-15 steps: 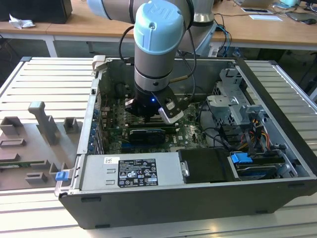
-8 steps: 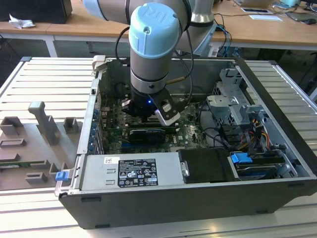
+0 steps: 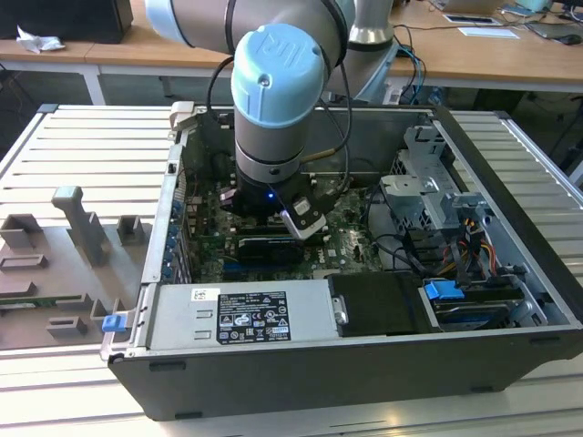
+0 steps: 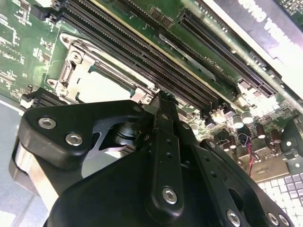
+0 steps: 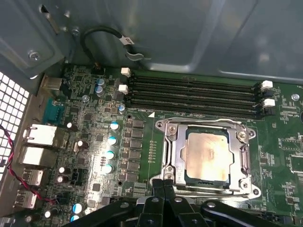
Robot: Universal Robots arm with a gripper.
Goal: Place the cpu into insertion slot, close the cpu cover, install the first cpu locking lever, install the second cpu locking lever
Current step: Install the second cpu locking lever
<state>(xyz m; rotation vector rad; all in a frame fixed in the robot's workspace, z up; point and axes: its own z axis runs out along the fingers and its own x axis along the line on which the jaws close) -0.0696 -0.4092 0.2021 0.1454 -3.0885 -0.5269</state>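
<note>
In the first wrist view the cpu lies flat in the insertion slot, right of centre in the lower half of the frame, with the cpu cover down around it as a silver frame. The gripper sits at the lower edge, just beside the socket's near rim; its fingers are pressed together and hold nothing.

The risk, as a judgement, lies in that closeness — the fingertips hover by the frame's edge, and a slight sideways slip could scrape the green board or catch the frame instead of a lever. If the chip is not fully seated, pressure on the frame could bend the contacts beneath; the pictures cannot settle that.

Counted: one chip, one socket, one cover, four long black memory slots above the socket — and one arm reaching into the open computer case in the exterior view.
</note>
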